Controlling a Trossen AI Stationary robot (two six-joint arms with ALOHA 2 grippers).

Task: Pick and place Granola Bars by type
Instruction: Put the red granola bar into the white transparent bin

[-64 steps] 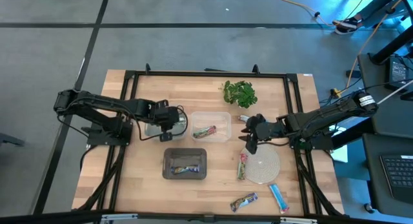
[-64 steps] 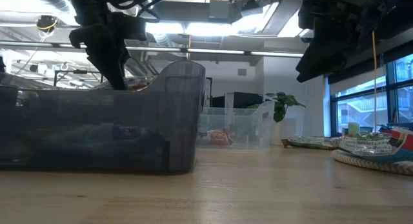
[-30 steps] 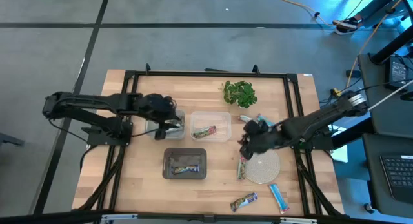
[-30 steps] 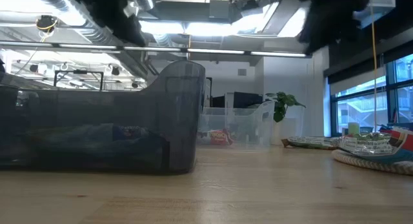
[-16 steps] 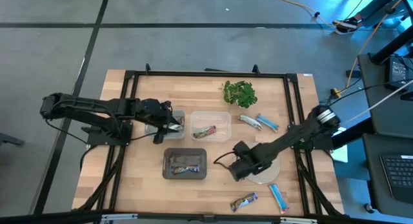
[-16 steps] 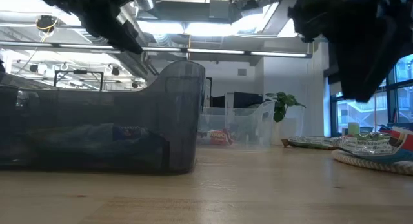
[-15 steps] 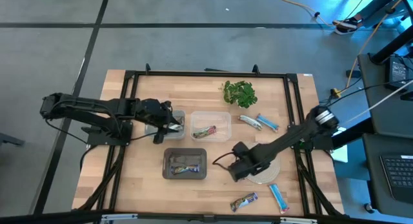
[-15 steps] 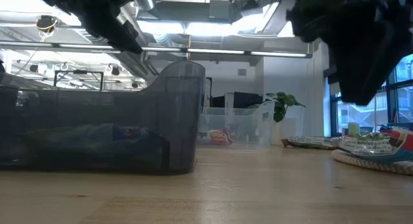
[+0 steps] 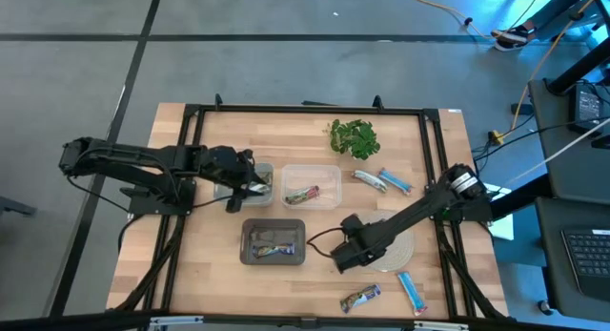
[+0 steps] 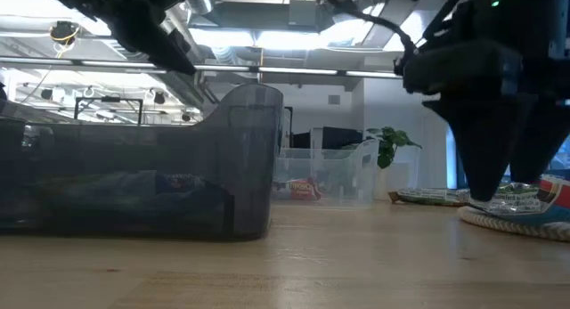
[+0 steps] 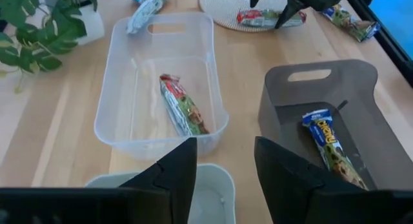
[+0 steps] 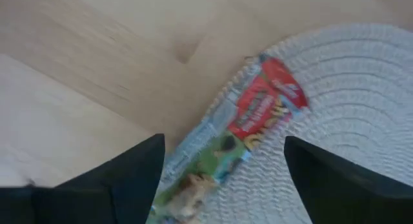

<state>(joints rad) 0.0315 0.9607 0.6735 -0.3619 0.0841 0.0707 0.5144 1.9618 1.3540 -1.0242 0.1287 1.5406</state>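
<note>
Right claw point(image 9: 345, 258) over bar point(image 12: 240, 125) on mat point(image 9: 396, 247) edge, bins point(image 9: 311, 186) left

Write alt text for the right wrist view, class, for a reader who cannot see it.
The open right gripper hangs over a green-and-red bar that lies half on a woven mat, half on the wooden table.
</note>
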